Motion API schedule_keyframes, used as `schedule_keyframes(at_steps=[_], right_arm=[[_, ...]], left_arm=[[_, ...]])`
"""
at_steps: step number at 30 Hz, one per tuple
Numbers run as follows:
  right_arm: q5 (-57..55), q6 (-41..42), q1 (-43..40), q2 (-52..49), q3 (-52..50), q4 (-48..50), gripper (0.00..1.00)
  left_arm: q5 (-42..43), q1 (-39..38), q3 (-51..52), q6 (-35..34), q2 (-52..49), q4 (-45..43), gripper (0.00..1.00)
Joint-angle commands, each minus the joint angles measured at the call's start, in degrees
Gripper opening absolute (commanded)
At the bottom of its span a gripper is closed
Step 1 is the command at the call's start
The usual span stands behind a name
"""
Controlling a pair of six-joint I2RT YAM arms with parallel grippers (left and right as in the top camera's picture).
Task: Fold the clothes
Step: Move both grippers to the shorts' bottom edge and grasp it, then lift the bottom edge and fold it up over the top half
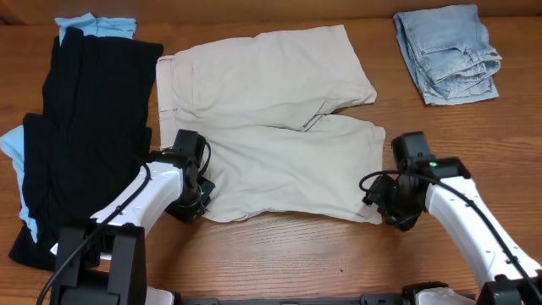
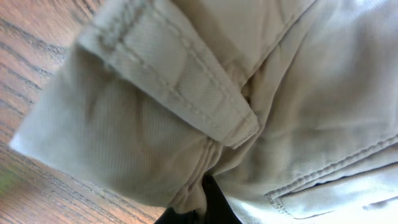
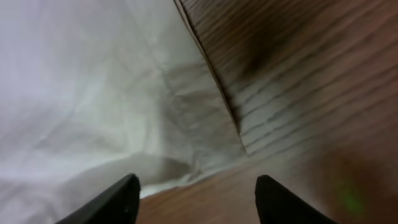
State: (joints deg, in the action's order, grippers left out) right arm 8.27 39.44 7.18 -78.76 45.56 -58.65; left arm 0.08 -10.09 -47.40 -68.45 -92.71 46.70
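The khaki shorts (image 1: pixel 271 127) are laid flat at bench (image 1: pixel 279 263) centre, waistband to 9 o'clock, legs to 3 o'clock, w/ the upper leg angled twd 2 o'clock. The left gripper (image 1: pixel 201 202) is set at the shorts' 7 o'clock corner. In the wrist view a belt loop and waistband seam are seen close up, and the fabric is bunched and pinched btwn the fingers (image 2: pixel 208 202) at frame bottom. The right gripper (image 1: pixel 388 210) is placed at the 4 o'clock corner, by the lower leg hem. Its fingers (image 3: pixel 112 202) are spread apart, w/ the hem corner and bare wood seen btwn them and nothing gripped. A black garment (image 1: pixel 85 127) is spread at 9 o'clock, touching the waistband edge, over light-blue cloth (image 1: pixel 97 24). Folded jeans (image 1: pixel 447 52) are seen at 2 o'clock, well apart.
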Motion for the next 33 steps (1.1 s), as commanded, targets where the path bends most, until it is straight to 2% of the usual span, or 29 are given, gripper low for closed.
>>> schedule_keyframes(at_steps=[1,8,11,14,20,23,24,28,33], right_arm=[[1.3,1.6,0.2,0.2,-3.2,2.5,0.6],[1.9,2.6,0.2,0.1,-9.2,9.8,0.59],[1.9,2.8,0.2,0.1,-10.3,11.2,0.56],[1.9,2.8,0.2,0.0,-10.7,12.0,0.36],[1.7,2.8,0.2,-0.1,-10.7,14.3,0.3],[0.6,2.5,0.2,-0.1,-10.5,14.6,0.1],[0.6,2.2,0.1,-0.1,-10.2,14.5,0.04],[1.3,-1.2,-0.5,0.0,-5.0,10.7,0.04],[-0.7,-5.6,-2.5,0.2,8.4,3.3,0.04]], left_arm=[[-0.7,0.3,0.5,1.7,-0.8,0.7,0.04],[-0.7,0.3,0.5,3.4,-0.8,0.6,0.04],[-0.7,0.3,0.5,4.2,-0.8,0.6,0.04],[-1.5,0.3,0.5,7.1,-0.8,0.6,0.04],[-2.0,0.4,0.4,16.7,-0.8,1.3,0.04],[-1.9,0.5,-0.4,19.9,-0.8,2.4,0.04],[-2.0,0.8,-1.4,21.0,-0.8,3.8,0.04],[-3.7,2.9,-8.8,25.2,-0.5,12.5,0.04],[-8.1,4.8,-24.4,29.6,-0.5,27.3,0.04]])
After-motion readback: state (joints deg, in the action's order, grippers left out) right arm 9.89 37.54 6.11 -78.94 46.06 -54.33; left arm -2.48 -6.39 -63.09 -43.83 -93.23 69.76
